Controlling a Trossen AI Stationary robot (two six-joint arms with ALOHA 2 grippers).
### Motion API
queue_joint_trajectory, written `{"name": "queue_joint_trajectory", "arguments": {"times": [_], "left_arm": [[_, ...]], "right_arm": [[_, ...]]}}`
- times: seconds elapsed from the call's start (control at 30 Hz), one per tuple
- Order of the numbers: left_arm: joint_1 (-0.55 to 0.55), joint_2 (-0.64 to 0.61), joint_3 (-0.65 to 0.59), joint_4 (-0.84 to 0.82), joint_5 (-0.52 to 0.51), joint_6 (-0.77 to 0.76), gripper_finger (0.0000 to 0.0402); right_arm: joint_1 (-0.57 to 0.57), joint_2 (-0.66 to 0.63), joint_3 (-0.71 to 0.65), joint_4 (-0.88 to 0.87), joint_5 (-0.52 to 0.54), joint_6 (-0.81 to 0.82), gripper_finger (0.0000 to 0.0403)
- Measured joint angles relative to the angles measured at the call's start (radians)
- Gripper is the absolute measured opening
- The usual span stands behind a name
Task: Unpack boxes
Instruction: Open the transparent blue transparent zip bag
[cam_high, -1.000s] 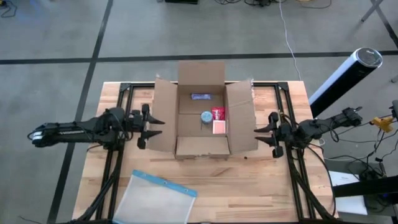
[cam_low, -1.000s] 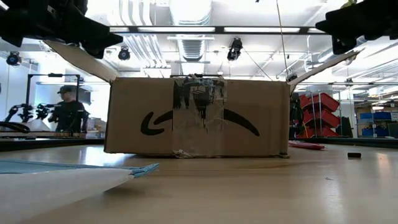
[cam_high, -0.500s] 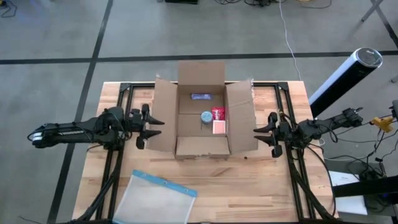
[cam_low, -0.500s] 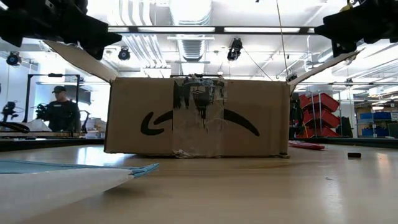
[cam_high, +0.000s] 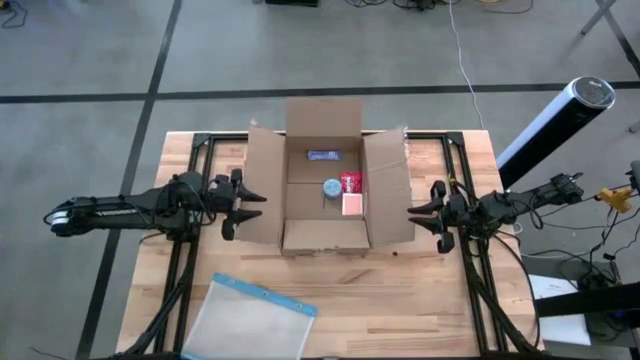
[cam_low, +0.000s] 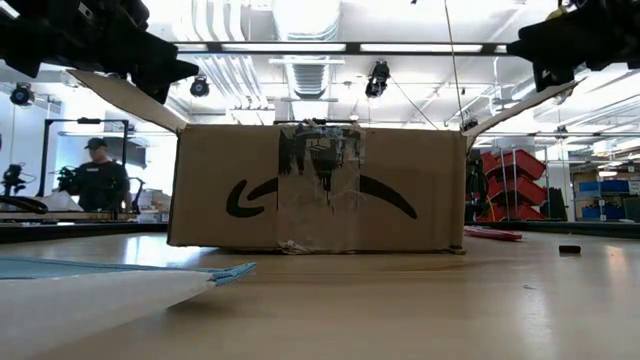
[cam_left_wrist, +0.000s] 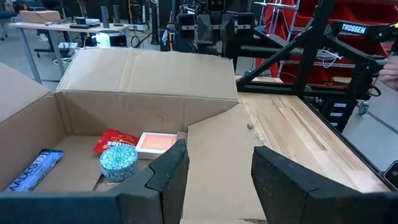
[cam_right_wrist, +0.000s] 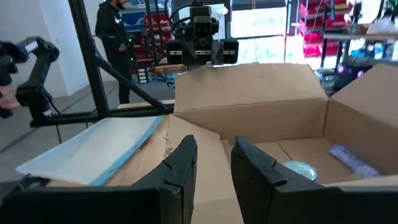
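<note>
The open brown cardboard box (cam_high: 325, 200) stands at the table's middle with its flaps spread out. Inside lie a blue wrapped bar (cam_high: 322, 155), a round blue tin (cam_high: 331, 188), a red packet (cam_high: 350, 181) and a pink carton (cam_high: 353, 204). My left gripper (cam_high: 245, 204) is open, level, over the outer edge of the left flap (cam_high: 262, 185). My right gripper (cam_high: 420, 214) is open too, level, at the outer edge of the right flap (cam_high: 388, 190). Both point into the box. My left gripper hovers at the left flap's outer edge (cam_low: 120, 92), coming level from the table's left; I cannot tell whether it touches the flap. My right gripper stands just over the right flap's outer edge (cam_low: 520, 100), coming level from the table's right; whether it touches cannot be told.
A clear plastic pouch with a blue edge (cam_high: 250, 315) lies at the near left of the table. A small red tool (cam_low: 492, 234) and a small black piece (cam_low: 569, 249) lie to the right of the box. A person (cam_low: 98, 180) stands in the room behind.
My left gripper has edged a little toward the table's right, closer over the left flap. The box and my right gripper have stayed where they were.
</note>
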Motion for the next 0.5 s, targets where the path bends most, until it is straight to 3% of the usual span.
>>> {"name": "queue_joint_trajectory", "arguments": {"times": [0.3,0.5], "left_arm": [[0.000,0.000,0.000,0.032,-0.002,0.011,0.0155],[0.000,0.003,0.000,0.037,-0.002,0.010,0.0155]], "right_arm": [[0.000,0.002,-0.001,0.188,0.000,-0.181,0.0057],[0.000,0.009,-0.001,0.231,0.000,-0.173,0.0048]]}}
